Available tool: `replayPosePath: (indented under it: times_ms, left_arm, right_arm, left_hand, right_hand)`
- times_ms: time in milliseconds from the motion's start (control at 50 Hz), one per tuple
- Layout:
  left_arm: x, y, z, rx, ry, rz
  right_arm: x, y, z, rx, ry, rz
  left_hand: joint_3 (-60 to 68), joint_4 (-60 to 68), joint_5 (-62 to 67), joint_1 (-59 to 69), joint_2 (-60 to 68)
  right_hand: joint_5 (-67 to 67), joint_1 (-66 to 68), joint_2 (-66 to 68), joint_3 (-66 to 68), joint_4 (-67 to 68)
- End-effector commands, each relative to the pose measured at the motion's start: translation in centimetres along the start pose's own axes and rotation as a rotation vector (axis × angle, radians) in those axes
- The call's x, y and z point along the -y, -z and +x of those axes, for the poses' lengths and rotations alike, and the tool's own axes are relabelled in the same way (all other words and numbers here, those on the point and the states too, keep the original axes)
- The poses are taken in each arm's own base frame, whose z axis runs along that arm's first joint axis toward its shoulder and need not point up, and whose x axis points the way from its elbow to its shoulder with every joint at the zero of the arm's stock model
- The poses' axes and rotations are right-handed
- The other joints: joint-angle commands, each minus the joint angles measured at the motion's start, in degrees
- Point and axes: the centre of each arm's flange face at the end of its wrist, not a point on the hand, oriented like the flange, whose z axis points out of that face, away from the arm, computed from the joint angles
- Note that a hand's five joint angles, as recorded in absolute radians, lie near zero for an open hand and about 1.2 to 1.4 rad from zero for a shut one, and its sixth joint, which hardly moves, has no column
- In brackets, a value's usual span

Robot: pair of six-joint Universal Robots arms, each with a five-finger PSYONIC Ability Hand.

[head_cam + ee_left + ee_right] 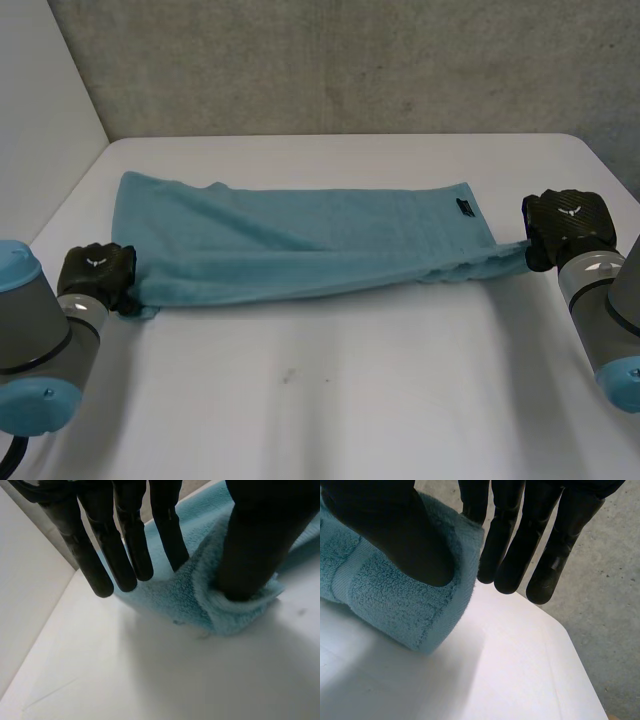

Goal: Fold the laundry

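A teal towel, folded lengthwise, lies stretched across the white table with a small dark label near its right end. My left hand is at its near left corner. In the left wrist view the thumb presses into that corner of the towel, the straight fingers standing apart from the thumb. My right hand holds the near right corner, pulled out into a point. There the thumb pinches the towel against the fingers.
A white wall borders the table on the left and a grey concrete wall stands behind it. The table's right edge drops to a concrete floor just past my right hand. Bare tabletop lies in front of the towel.
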Motion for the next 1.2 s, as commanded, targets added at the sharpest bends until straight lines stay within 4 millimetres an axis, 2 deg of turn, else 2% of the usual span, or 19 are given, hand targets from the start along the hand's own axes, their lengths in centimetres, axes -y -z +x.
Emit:
replayPosePath:
  times_ms: [20,100,220,380,460,600,700,780,840,880,900,920,940,960,980,1000,1040,1100,1200]
  left_arm:
    - [0.6,-0.4,-1.2,0.049,0.010,0.050]
    - [1.9,0.2,-1.9,0.065,0.014,0.082]
    - [7.2,3.4,-3.9,0.118,0.013,0.243]
    - [12.3,9.3,-5.0,0.039,-0.057,0.290]
    - [11.5,10.0,-4.9,-0.022,-0.120,0.200]
    - [6.9,9.0,-4.1,-0.117,-0.247,-0.067]
    - [4.0,6.8,-3.1,-0.183,-0.264,-0.181]
    - [3.9,3.8,-2.9,-0.179,-0.272,-0.159]
    - [6.1,1.1,-3.6,-0.115,-0.286,-0.037]
    - [7.9,-0.1,-4.0,-0.073,-0.290,0.050]
    - [10.3,-1.2,-4.4,-0.031,-0.298,0.150]
    - [13.3,-2.0,-4.9,0.011,-0.301,0.263]
    - [13.3,-2.0,-4.9,0.012,-0.301,0.264]
    - [16.3,-2.4,-5.4,0.056,-0.302,0.375]
    - [19.5,-2.6,-6.5,0.117,-0.295,0.488]
    - [19.5,-2.6,-6.5,0.118,-0.295,0.489]
    - [24.8,-1.8,-8.4,0.204,-0.241,0.686]
    - [27.3,-0.6,-9.5,0.234,-0.168,0.810]
    - [28.0,1.0,-9.9,0.223,-0.099,0.857]
  right_arm:
    - [0.2,-0.1,0.1,-0.005,0.003,0.005]
    - [0.7,0.0,0.3,-0.006,0.023,0.012]
    - [2.7,0.9,1.0,0.007,0.102,-0.008]
    - [5.7,5.4,2.2,0.080,0.391,-0.115]
    - [5.6,7.4,2.2,0.134,0.516,-0.182]
    - [3.7,8.3,1.3,0.218,0.591,-0.264]
    - [0.3,5.2,-0.1,0.272,0.602,-0.359]
    - [0.4,2.9,-0.2,0.236,0.587,-0.316]
    - [2.7,0.3,0.4,0.135,0.570,-0.203]
    - [7.6,-2.0,1.6,-0.019,0.509,-0.031]
    - [7.6,-2.0,1.6,-0.020,0.509,-0.030]
    - [10.9,-2.8,2.6,-0.110,0.464,0.079]
    - [14.6,-3.1,3.7,-0.202,0.409,0.202]
    - [14.7,-3.1,3.7,-0.202,0.409,0.203]
    - [18.1,-3.1,5.0,-0.281,0.342,0.331]
    - [21.3,-2.7,5.9,-0.337,0.272,0.463]
    - [23.5,-2.1,6.8,-0.380,0.211,0.567]
    - [26.3,-0.1,7.9,-0.424,0.144,0.696]
    - [25.3,1.2,7.6,-0.397,0.150,0.666]
  left_hand:
    - [28.2,28.7,29.9,26.8,28.0]
    - [28.2,28.7,29.9,26.8,28.0]
    - [28.2,28.7,29.9,26.8,28.0]
    - [28.2,28.7,29.9,26.8,28.0]
    - [28.2,28.7,29.9,26.8,28.0]
    - [28.2,28.7,29.9,26.8,28.0]
    - [28.2,28.7,29.9,26.8,28.0]
    - [28.2,28.7,29.9,26.8,28.0]
    - [28.2,28.7,29.9,26.8,28.0]
    - [28.2,28.7,29.9,26.8,28.0]
    - [28.2,28.7,29.9,26.8,28.0]
    - [28.2,28.7,29.9,26.8,28.0]
    - [28.2,28.7,29.9,26.8,28.0]
    - [28.2,28.7,29.9,26.8,28.0]
    - [28.2,28.7,29.9,26.8,28.0]
    - [28.2,28.7,29.9,26.8,28.0]
    - [28.2,28.7,29.9,26.8,28.0]
    - [28.2,28.7,29.9,26.8,28.0]
    - [28.2,28.7,29.9,26.8,28.0]
  right_hand:
    - [13.1,23.9,12.1,11.7,11.4]
    - [13.1,23.9,12.1,11.7,11.4]
    - [13.1,23.9,12.1,11.7,11.4]
    - [13.1,23.9,12.1,11.7,11.4]
    - [13.1,23.9,12.1,11.7,11.4]
    - [13.1,23.9,12.1,11.7,11.4]
    - [13.1,23.9,12.1,11.7,11.4]
    - [13.1,23.9,12.1,11.7,11.4]
    - [13.1,23.9,12.1,11.7,11.4]
    - [13.1,23.9,12.1,11.7,11.4]
    - [13.1,23.9,12.1,11.7,11.4]
    - [13.1,23.9,12.1,11.7,11.4]
    - [13.1,23.9,12.1,11.7,11.4]
    - [13.1,23.9,12.1,11.7,11.4]
    - [13.1,23.9,12.1,11.7,11.4]
    - [13.1,23.9,12.1,11.7,11.4]
    - [13.1,23.9,12.1,11.7,11.4]
    - [13.1,23.9,12.1,11.7,11.4]
    - [13.1,23.9,12.1,11.7,11.4]
